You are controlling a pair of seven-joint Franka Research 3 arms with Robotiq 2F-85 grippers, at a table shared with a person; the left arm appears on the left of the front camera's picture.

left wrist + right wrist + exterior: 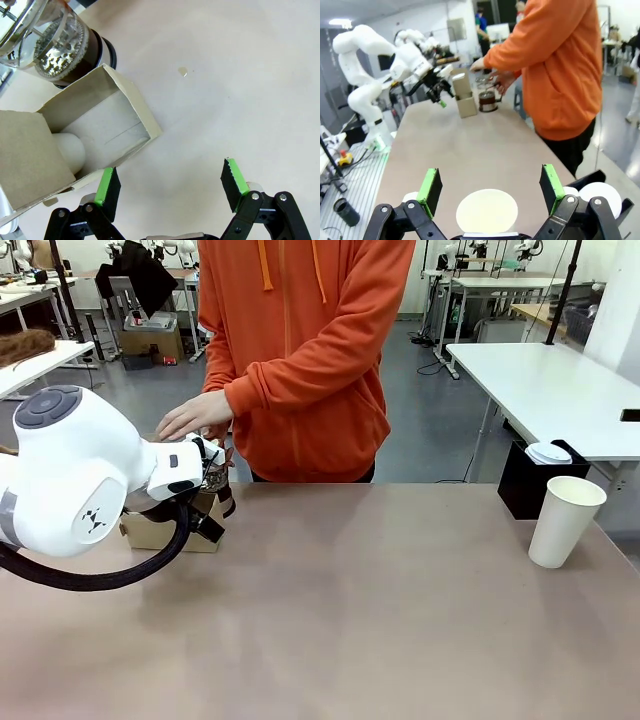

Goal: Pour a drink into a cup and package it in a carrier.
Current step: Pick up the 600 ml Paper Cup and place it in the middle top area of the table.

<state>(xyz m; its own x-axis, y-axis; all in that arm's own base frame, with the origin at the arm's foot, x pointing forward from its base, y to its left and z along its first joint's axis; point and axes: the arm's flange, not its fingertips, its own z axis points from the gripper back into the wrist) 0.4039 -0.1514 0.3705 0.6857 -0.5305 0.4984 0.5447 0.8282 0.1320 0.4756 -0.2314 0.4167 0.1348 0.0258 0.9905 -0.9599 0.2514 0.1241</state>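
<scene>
Carrier point(150, 532) and tall white paper cup point(565, 520) stand well apart in the front view, at the table's point(350, 620) left and right ends, with the left arm point(80, 480) over the carrier and a person's hand point(195, 415) just behind it. In the left wrist view, the left gripper point(170, 182) hangs spread wide and empty, one green pad point(106, 184) just beside the carrier's edge, and the glass jug point(55, 45) of dark drink stands beyond. In the right wrist view, the right gripper point(490, 185) is fully parted, holding nothing, short of the cup's open mouth.
</scene>
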